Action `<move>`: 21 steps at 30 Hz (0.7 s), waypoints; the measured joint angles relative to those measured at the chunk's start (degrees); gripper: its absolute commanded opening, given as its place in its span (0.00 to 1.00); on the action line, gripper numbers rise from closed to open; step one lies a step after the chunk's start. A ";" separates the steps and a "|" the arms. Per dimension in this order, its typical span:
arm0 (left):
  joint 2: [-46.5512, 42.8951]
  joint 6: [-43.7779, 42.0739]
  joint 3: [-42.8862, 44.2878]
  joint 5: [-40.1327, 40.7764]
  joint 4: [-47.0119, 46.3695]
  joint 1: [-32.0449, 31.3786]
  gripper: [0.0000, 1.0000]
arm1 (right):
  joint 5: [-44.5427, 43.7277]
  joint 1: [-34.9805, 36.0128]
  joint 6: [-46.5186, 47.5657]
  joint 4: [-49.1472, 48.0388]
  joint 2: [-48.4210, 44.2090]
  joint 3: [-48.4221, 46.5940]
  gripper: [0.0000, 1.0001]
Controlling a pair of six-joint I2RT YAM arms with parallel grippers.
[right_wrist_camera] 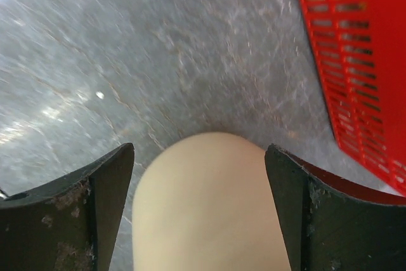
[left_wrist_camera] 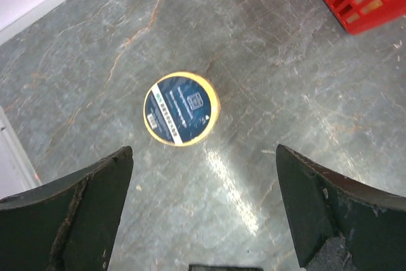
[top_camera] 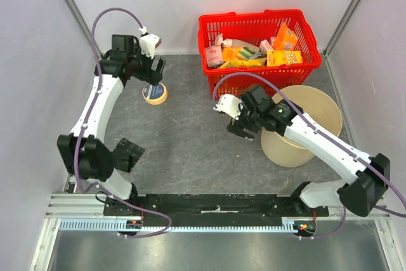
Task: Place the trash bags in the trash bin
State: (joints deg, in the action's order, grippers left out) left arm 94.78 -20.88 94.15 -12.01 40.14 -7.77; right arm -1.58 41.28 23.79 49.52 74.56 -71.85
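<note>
Left pincer (left_wrist_camera: 203,154) hangs wide open, roll of tape flat on the tabletop (left_wrist_camera: 298,87) just ahead, well apart from the trash bin (top_camera: 285,148). Right pincer (right_wrist_camera: 200,150) is released, in the air beside the bin. My worry: an off-centre pinch skids the trash bags, and a nudge tips the bin.

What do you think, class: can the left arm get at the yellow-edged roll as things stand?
Probably yes. The left gripper hangs above the roll with its jaws wide open, bare table lies all round the roll, and the red basket stands well off to one side.
</note>
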 measured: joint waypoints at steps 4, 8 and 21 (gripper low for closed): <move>-7.80 -0.44 -4.85 -0.63 2.01 1.14 0.99 | -7.65 -0.02 2.14 -2.62 1.38 6.10 0.91; -13.27 -2.25 -11.15 -0.72 3.50 1.68 0.99 | -14.05 0.04 4.28 -4.42 1.36 11.30 0.91; -19.39 -15.13 -30.93 1.38 4.90 8.11 0.99 | -22.62 -4.85 9.66 -7.10 -4.17 21.20 0.91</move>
State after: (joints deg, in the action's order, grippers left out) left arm 75.40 -36.01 63.22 -10.63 45.04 0.34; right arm -24.21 36.42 33.45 42.41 70.39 -50.65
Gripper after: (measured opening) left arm 0.993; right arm 0.907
